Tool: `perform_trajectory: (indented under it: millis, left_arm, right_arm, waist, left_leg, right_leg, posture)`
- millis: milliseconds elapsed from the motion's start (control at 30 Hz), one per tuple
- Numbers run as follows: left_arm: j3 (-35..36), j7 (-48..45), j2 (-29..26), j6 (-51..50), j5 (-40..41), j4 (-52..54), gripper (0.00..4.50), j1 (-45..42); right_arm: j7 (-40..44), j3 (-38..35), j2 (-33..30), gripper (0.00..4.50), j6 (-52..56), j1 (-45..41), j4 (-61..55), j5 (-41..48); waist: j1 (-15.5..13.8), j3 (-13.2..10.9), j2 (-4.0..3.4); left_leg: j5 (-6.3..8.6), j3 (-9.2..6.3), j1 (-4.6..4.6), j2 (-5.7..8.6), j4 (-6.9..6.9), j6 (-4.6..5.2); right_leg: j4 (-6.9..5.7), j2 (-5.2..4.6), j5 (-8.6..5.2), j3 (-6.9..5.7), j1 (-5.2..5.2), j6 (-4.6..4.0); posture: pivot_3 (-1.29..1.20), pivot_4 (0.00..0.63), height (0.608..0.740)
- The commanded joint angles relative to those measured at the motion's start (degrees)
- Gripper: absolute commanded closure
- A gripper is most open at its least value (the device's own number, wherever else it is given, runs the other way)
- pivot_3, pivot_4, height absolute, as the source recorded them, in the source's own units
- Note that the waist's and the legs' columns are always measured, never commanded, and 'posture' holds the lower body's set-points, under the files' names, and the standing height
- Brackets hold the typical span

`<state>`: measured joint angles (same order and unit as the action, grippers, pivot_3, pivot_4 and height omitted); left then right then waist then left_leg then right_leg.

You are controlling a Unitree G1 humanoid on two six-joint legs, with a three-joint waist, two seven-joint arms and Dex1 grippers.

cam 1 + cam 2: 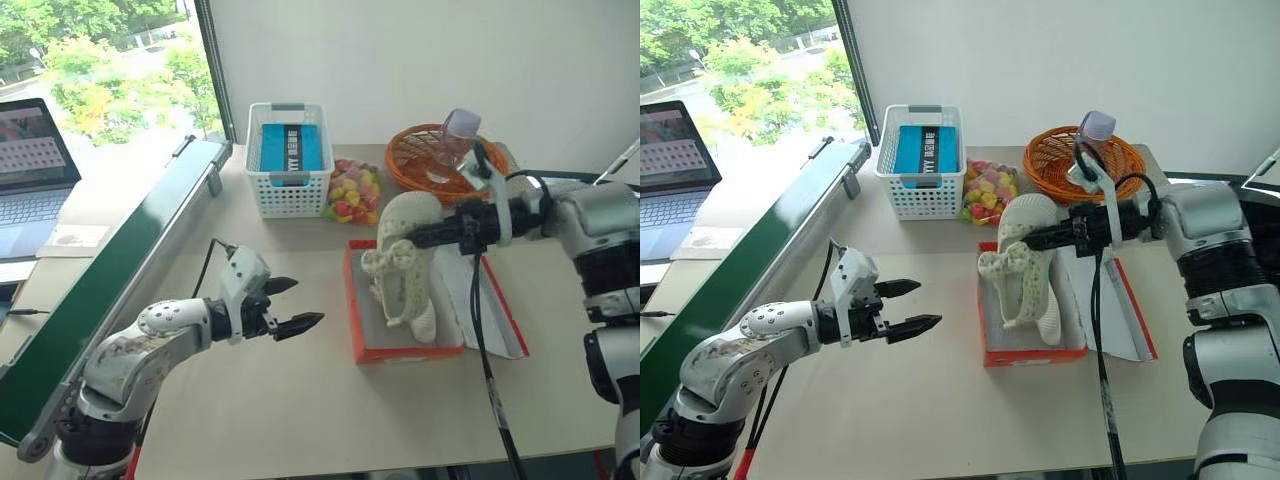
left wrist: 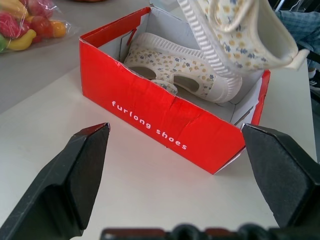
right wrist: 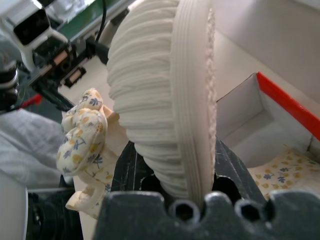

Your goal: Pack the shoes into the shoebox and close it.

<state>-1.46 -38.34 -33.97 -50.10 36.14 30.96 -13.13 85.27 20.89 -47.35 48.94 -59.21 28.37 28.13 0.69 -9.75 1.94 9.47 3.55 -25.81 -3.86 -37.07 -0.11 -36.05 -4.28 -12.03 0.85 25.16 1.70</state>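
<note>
Left gripper (image 1: 300, 305) open, right gripper (image 1: 392, 240) clamping shoe (image 1: 400, 262)

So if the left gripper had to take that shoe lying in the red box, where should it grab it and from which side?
Probably by the heel end, from above. The shoe in the shoebox lies on its side, with the red shoebox walls around it, so a sideways approach is blocked. The left gripper is open beside the box. The right gripper is shut on the other shoe over the box, so come in clear of it.

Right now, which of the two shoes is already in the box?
The shoe lying on its side inside the red shoebox; the other shoe hangs from the right tool.
</note>
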Motion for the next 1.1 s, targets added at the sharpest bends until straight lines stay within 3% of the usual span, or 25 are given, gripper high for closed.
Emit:
perform_trajectory:
  millis: [33,167,367,600,867,1100]
  left_arm:
    - [-0.32,0.31,0.31,1.50,0.07,2.20,0.00,-0.10]
    - [1.60,3.71,2.95,1.16,0.61,1.52,0.00,-2.03]
    - [1.83,4.03,1.88,1.15,0.19,2.45,0.00,-1.79]
    - [1.60,5.97,2.45,1.88,-0.46,3.41,0.00,-0.37]
    - [-0.11,7.05,3.75,3.00,-1.52,3.17,0.00,-0.48]
    - [-2.13,6.83,5.65,4.59,-3.23,1.32,0.00,-1.73]
  right_arm:
    - [3.57,0.83,2.29,4.02,-6.08,-0.72,6.10,-4.80]
    - [1.94,1.59,7.80,4.02,-10.77,-3.26,14.32,-10.72]
    - [1.74,0.76,12.93,4.02,-15.30,-5.95,23.89,-16.30]
    - [-18.41,3.28,16.12,4.02,-26.22,-5.51,34.75,-29.28]
    - [-14.49,6.70,14.70,4.02,-26.99,-2.77,32.35,-36.14]
    - [-0.83,13.46,7.23,4.02,-31.42,3.99,19.66,-42.42]
  waist:
    - [0.01,0.00,0.00]
    - [0.01,0.00,0.00]
    - [0.11,0.00,0.00]
    - [-0.23,0.00,0.00]
    - [-0.86,0.03,-0.01]
    - [-2.17,0.05,-0.02]
  left_leg:
    - [0.00,0.00,0.00,0.00,0.00,0.00]
    - [0.00,0.00,0.00,0.01,-0.02,0.00]
    - [-0.01,0.00,0.04,0.02,-0.03,-0.01]
    - [-0.01,0.01,0.25,0.07,-0.03,-0.03]
    - [-0.02,-0.02,0.66,0.10,-0.04,-0.05]
    - [-0.01,-0.11,0.66,0.23,-0.03,-0.04]
  right_leg:
    - [0.00,0.00,0.00,0.00,0.00,0.00]
    - [-0.02,0.01,0.02,0.00,-0.01,0.01]
    - [-0.07,0.03,0.03,0.02,-0.03,0.02]
    - [-0.06,-0.04,0.04,0.00,-0.23,0.03]
    - [0.05,-0.05,0.04,-0.04,-0.78,0.07]
    - [0.09,-0.10,-0.12,-0.04,-0.88,0.16]
  posture:
    - [0.00,0.150,0.740]
    - [0.00,0.150,0.740]
    - [0.00,0.150,0.740]
    - [0.00,0.150,0.740]
    - [0.00,0.150,0.740]
    - [0.00,0.150,0.740]
